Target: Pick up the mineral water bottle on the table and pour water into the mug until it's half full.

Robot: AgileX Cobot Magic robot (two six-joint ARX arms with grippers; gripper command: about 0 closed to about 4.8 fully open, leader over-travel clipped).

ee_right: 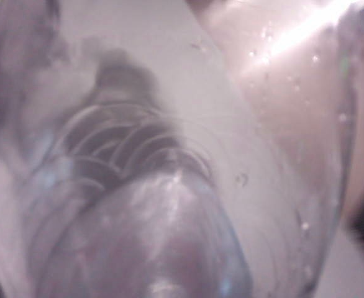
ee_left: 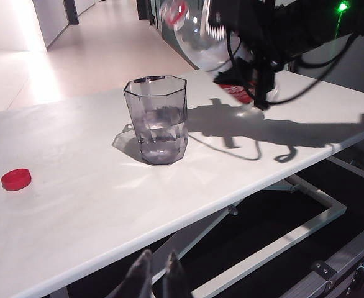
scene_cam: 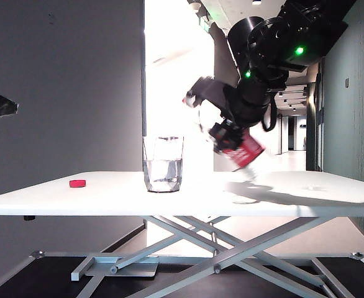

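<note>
The mug (scene_cam: 163, 164) (ee_left: 157, 118), a clear faceted tumbler, stands upright on the white table (scene_cam: 107, 200) (ee_left: 76, 211) with water partway up it. To its right, my right gripper (scene_cam: 227, 133) is shut on the mineral water bottle (scene_cam: 244, 152) (ee_left: 191, 28). It holds the bottle tilted above the tabletop, the red label low and the neck up toward the mug, and the bottle looks motion-blurred. The bottle's clear wall (ee_right: 169, 186) fills the right wrist view and hides the fingers. My left gripper (ee_left: 159, 261) hangs off the table's near edge, its fingers close together with nothing between them.
A small red cap (scene_cam: 77, 183) (ee_left: 15, 179) lies on the table left of the mug. The right arm's shadow (ee_left: 263, 130) falls across the tabletop to the right. Below is the grey cross frame (scene_cam: 213, 248).
</note>
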